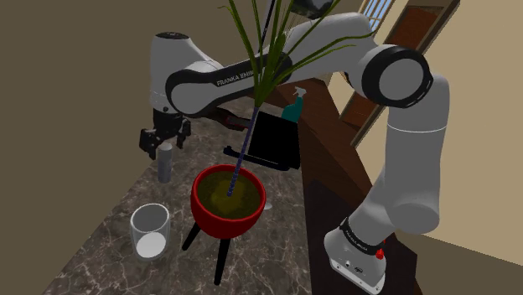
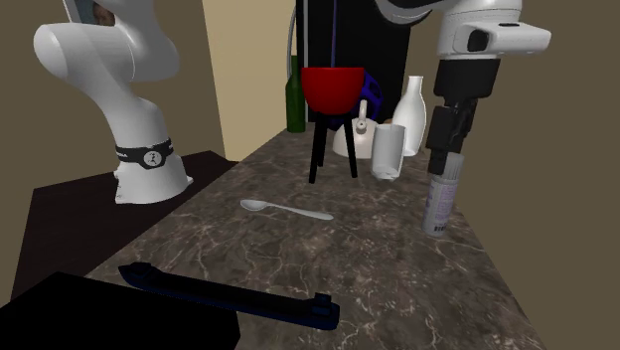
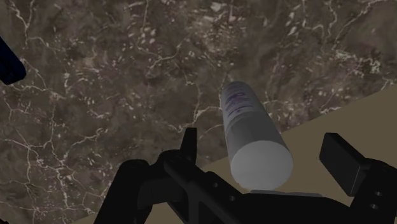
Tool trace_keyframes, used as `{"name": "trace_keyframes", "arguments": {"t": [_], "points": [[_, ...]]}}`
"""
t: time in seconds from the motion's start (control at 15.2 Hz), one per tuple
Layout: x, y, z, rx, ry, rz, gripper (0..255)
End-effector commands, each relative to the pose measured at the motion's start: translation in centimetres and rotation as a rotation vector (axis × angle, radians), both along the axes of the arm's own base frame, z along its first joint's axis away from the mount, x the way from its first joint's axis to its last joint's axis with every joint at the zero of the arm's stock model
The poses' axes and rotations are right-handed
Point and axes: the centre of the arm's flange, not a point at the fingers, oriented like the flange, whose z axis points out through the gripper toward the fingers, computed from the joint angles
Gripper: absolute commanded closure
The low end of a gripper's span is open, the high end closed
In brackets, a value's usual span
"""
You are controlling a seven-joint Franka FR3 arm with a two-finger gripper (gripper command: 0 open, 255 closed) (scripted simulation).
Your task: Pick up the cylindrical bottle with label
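Bottle: grey cylindrical bottle with a faint purple-printed label [image 1: 165, 162] [image 2: 440, 194] [image 3: 251, 127], upright on the dark veined marble counter [image 1: 100, 243] [image 2: 378, 259] [image 3: 95, 76], near the red bowl planter on black legs [image 1: 228, 197] [image 2: 333, 87], to its left in the shoulder view.
Gripper: black two-finger gripper [image 1: 163, 138] [image 2: 449, 134] [image 3: 267, 156] at the bottle's top.
Fingers: apart, flanking the bottle's top, neither touching it.

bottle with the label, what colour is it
The bottle is pale grey with faint purple label markings; the wrist view shows it best.

One labelled bottle [image 2: 439, 204], one spoon [image 2: 286, 209]
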Motion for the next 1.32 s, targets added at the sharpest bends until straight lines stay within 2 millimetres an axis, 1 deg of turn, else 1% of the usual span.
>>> {"name": "trace_keyframes", "arguments": {"t": [0.0, 0.13, 0.2, 0.26, 0.86, 1.25], "points": [[0.0, 0.0, -1.0, 0.0, -0.001, 0.0, 0], [0.0, 0.0, -1.9, 0.0, -0.001, 0.0, 0], [0.0, 0.0, -1.9, 0.0, -0.001, 0.0, 0], [0.0, 0.0, -1.8, 0.0, -0.001, 0.0, 255], [0.0, 0.0, -1.9, 0.0, -0.001, 0.0, 255], [0.0, 0.0, 1.3, 0.0, -0.001, 0.0, 255]]}}
